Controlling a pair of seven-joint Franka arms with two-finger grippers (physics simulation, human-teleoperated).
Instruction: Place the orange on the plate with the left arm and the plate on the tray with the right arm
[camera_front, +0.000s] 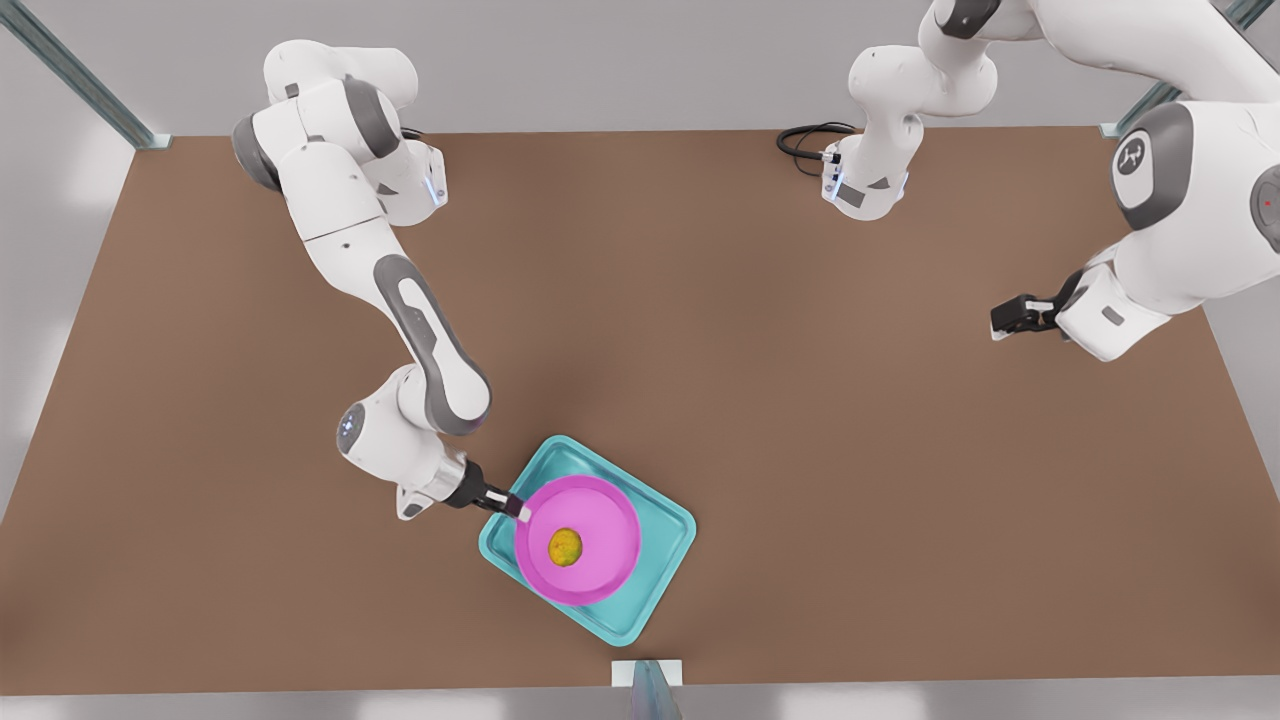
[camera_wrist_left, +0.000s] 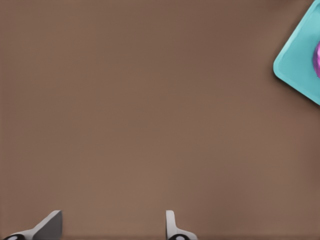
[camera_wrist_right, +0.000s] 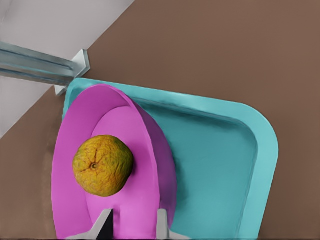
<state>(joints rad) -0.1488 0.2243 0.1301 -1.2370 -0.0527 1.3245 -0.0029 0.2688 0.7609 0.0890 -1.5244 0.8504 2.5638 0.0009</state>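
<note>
Plate (camera_front: 600, 520) is a stiff, thin, smooth pink dish, likely light and a bit slippery, so the rim is the only real place to pinch it; right gripper (camera_front: 519, 508) is doing that, jaws pinching the plate's rim on the side toward the front view's left, and in the right wrist view the fingers (camera_wrist_right: 161, 220) straddle that edge. Plate sits over the tray (camera_front: 660, 560), overlapping its rim on one side, though whether it rests flat or hangs just above I cannot tell. Orange (camera_front: 565, 546) is small, firm, bumpy, yellow-orange with green patches, and would probably roll if the plate tilts; it lies near the plate's centre. Tray is turquoise, rectangular, rounded corners. Left gripper (camera_front: 1012, 318) waits well apart from the tray, toward the front view's right, jaws spread over bare table (camera_front: 800, 400).
</note>
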